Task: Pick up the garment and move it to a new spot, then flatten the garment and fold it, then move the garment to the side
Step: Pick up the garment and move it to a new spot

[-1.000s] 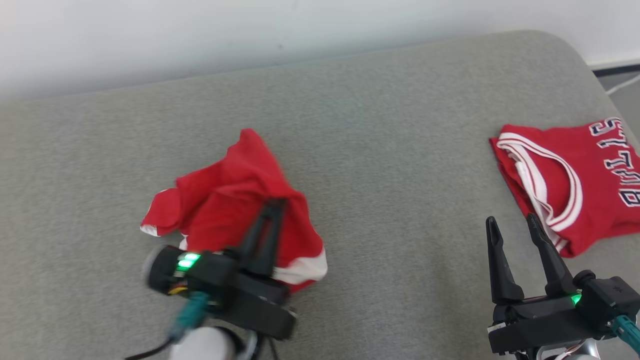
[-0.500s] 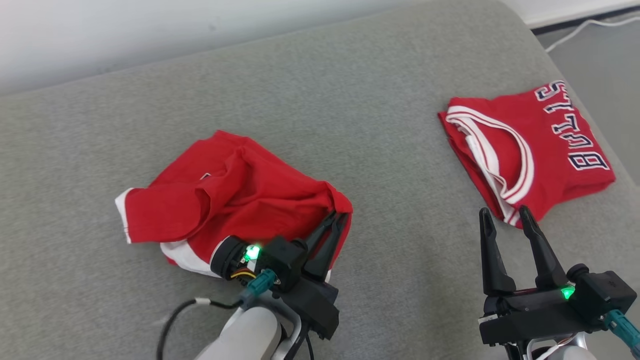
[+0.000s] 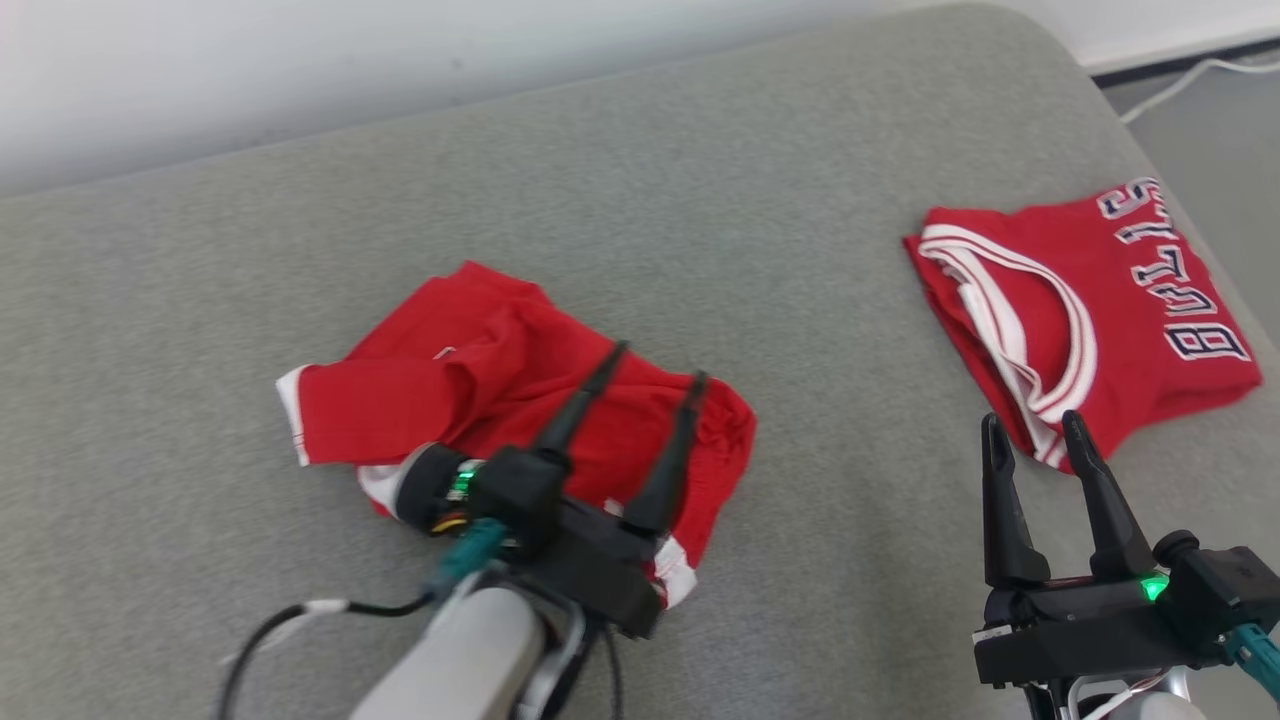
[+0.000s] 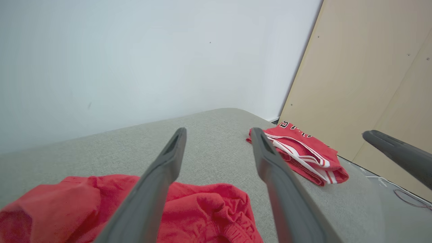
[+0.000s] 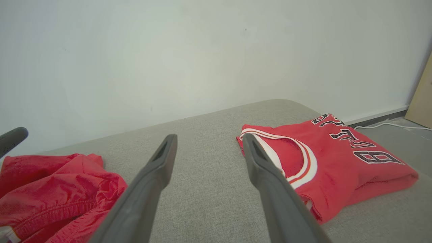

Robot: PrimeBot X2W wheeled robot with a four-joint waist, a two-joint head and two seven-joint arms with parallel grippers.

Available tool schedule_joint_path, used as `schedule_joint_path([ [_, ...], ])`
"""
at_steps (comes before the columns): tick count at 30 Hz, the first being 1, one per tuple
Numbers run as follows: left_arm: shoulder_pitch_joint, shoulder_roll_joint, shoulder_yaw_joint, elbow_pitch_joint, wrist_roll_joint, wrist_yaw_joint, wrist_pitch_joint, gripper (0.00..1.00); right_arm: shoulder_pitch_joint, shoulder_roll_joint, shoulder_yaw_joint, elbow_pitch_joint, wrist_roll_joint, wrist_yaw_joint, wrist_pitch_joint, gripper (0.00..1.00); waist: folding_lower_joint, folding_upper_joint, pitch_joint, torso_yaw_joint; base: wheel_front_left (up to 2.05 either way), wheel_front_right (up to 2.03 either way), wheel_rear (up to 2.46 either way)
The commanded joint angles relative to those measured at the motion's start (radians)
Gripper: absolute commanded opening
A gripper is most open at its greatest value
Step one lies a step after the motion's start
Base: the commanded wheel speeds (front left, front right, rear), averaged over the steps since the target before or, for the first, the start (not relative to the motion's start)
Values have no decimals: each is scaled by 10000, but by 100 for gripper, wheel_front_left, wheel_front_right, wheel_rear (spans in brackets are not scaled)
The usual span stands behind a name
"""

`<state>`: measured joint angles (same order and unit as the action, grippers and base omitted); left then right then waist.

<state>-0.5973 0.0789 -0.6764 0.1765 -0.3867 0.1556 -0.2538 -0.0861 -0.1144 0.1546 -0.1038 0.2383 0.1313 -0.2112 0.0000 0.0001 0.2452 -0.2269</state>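
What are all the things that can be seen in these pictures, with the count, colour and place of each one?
cushioned surface: one, grey, fills the middle of the head view
crumpled garment: one, red with white trim, centre-left of the surface
folded jersey: one, red with white bands and dark lettering, right side of the surface
wall: one, white, behind the surface
panel: one, beige, right of the wall in the left wrist view
cable: one, white, on the floor beyond the jersey
left pincer: one, dark, open, over the crumpled garment
right pincer: one, dark, open, at the jersey's near edge
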Motion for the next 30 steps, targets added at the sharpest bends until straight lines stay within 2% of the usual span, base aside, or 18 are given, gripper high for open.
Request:
schedule_joint_path([
  [1, 228, 221, 229, -216, -10, 158, -43, 100, 72, -87, -19, -47, -51, -10, 17, 100, 0, -1, -274, 542, 0, 0, 0],
  [4, 393, 451, 619, -536, -66, 362, -64, 100, 93, -135, -38, -90, -89, -10, 49, 100, 0, -1, -356, 832, 0, 0, 0],
  [12, 1132, 1344, 2519, -1629, -239, 1089, -113, 100, 63, -280, 89, -241, -121, -10, 287, 100, 0, -1, -605, 1685, 0, 0, 0],
  [21, 2664, 2048, 4344, -2397, 302, 942, -116, 100, 269, -407, 350, -114, -83, -10, 464, 100, 0, -1, -1121, 2043, 0, 0, 0],
  [30, 4204, 2629, 4782, -2314, 709, 666, -99, 100, 759, -486, 571, 77, -66, -10, 562, 100, 0, -1, -1663, 2110, 0, 0, 0],
])
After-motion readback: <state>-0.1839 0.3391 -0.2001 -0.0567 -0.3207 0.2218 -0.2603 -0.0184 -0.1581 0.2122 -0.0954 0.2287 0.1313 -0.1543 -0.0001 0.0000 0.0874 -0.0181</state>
